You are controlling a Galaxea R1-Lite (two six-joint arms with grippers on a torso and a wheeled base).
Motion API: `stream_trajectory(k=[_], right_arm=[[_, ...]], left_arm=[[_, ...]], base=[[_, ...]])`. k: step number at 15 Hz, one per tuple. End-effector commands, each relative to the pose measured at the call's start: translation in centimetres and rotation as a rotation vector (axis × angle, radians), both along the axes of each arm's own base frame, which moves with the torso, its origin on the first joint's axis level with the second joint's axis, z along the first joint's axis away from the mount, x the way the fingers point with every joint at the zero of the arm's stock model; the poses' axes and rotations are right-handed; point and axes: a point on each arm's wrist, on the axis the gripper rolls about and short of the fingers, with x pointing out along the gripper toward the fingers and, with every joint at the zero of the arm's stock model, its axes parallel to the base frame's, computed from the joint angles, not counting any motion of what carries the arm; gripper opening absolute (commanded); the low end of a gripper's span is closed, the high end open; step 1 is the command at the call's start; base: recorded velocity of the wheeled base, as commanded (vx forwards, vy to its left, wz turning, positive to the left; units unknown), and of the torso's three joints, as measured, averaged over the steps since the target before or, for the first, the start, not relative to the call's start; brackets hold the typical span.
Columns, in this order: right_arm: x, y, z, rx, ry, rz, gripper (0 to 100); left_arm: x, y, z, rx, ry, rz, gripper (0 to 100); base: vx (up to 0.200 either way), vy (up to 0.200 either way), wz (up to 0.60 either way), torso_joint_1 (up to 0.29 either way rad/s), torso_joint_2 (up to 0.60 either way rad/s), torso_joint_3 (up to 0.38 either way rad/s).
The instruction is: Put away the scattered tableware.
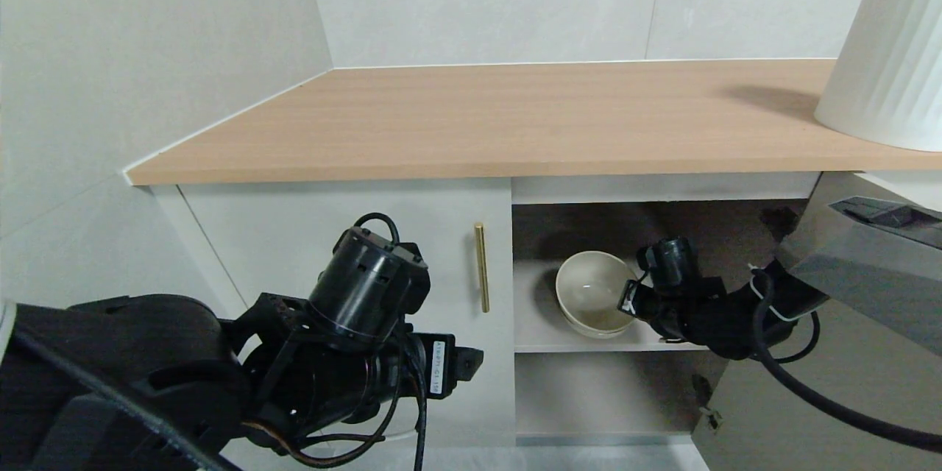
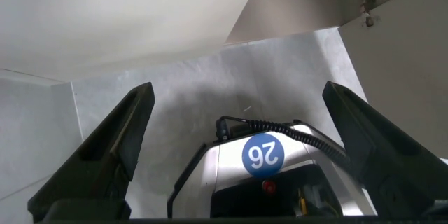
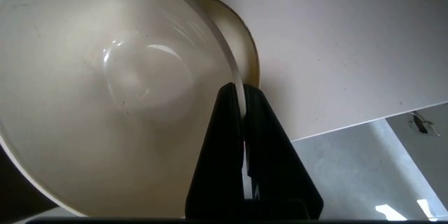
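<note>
The right gripper is pinching the bowl by its rim, one finger inside the wall and one outside, clenched on that thin edge. The bowl is sitting tilted inside the open right half of the cabinet, at its upper shelf, with its mouth turned outward. It is looking glazed, stiff and breakable, and probably slick under the pads. A rim pinch is therefore suiting it only for slow, gentle lowering, and letting go seems wise once the base is lying flat. The left gripper is hanging spread wide and empty, low before the cabinet's closed left door.
</note>
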Motion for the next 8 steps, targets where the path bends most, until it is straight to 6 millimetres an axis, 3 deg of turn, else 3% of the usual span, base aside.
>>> stream_trajectory(k=[1, 4, 5, 8], right_arm=[[0.10, 0.01, -0.35, -0.002, 0.007, 0.000, 0], [0.06, 0.06, -0.30, -0.003, 0.007, 0.003, 0], [0.09, 0.00, -0.36, -0.004, 0.008, 0.001, 100], [0.00, 0.03, -0.24, -0.003, 0.007, 0.003, 100]], left_arm=[[0.01, -0.01, -0.01, 0.000, 0.000, 0.001, 100], [-0.01, 0.01, 0.03, -0.001, -0.001, 0.001, 100], [-0.03, 0.02, 0.07, -0.002, -0.002, 0.001, 100], [-0.06, 0.06, 0.16, -0.004, -0.004, 0.001, 100]], base=[[0.000, 0.000, 0.00, 0.000, 0.00, 0.000], [0.000, 0.000, 0.00, 0.000, 0.00, 0.000], [0.000, 0.000, 0.00, 0.000, 0.00, 0.000], [0.000, 0.000, 0.00, 0.000, 0.00, 0.000]])
